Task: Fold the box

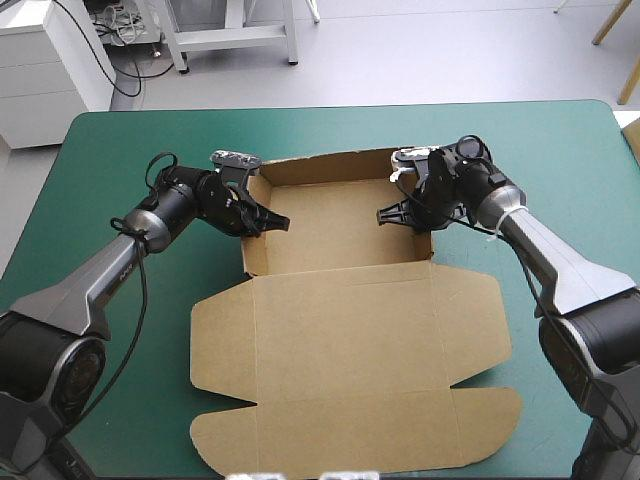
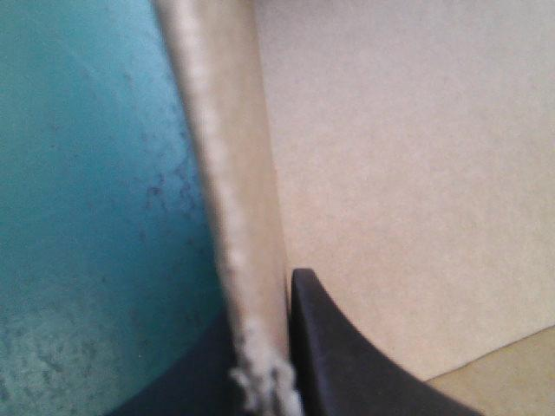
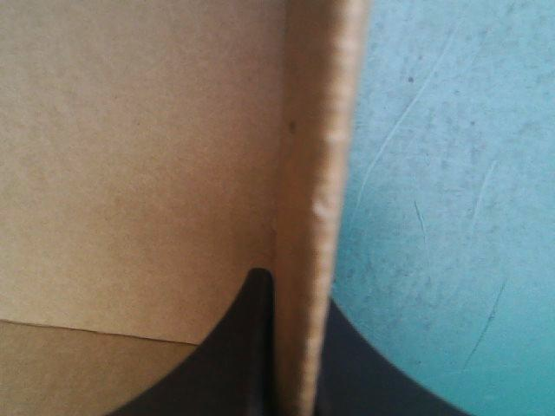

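Note:
The brown box lies mid-table as an open tray, its back and side walls raised and its lid flat toward the near edge. My left gripper straddles the tray's left wall, one black finger inside the tray and the other outside over the teal-green cover, shut on the board. My right gripper grips the right wall the same way, with its inner finger against the board's inside face. In both wrist views the wall's edge runs straight out from between the fingers.
The teal-green cover shows all around the box, with wide bare strips at both table sides and along the far edge. The lid's rounded flaps reach close to the near edge.

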Controlling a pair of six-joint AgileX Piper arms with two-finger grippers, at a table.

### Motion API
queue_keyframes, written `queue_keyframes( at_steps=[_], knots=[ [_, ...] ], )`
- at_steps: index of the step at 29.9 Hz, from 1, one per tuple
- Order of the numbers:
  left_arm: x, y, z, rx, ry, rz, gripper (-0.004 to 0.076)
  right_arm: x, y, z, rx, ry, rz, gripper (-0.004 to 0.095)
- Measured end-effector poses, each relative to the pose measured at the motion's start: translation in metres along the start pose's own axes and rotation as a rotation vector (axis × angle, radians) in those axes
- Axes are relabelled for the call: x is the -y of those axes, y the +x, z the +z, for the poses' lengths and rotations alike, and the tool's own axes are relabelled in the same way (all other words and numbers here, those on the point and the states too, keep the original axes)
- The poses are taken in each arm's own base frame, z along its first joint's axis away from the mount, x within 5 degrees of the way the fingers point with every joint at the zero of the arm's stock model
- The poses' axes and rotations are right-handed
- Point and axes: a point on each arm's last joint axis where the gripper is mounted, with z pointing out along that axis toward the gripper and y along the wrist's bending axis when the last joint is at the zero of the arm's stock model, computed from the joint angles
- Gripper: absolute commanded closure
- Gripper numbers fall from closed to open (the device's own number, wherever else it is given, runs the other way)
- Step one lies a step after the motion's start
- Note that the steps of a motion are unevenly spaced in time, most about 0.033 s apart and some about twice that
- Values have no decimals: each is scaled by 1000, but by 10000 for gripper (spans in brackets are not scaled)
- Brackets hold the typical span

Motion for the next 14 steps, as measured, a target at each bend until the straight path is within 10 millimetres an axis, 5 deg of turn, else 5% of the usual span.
queue_keyframes(
  at_steps=[14],
  knots=[
    [-2, -3, 18, -16, 4, -2, 722, 1, -5, 18, -16, 5, -19, 920]
  ],
)
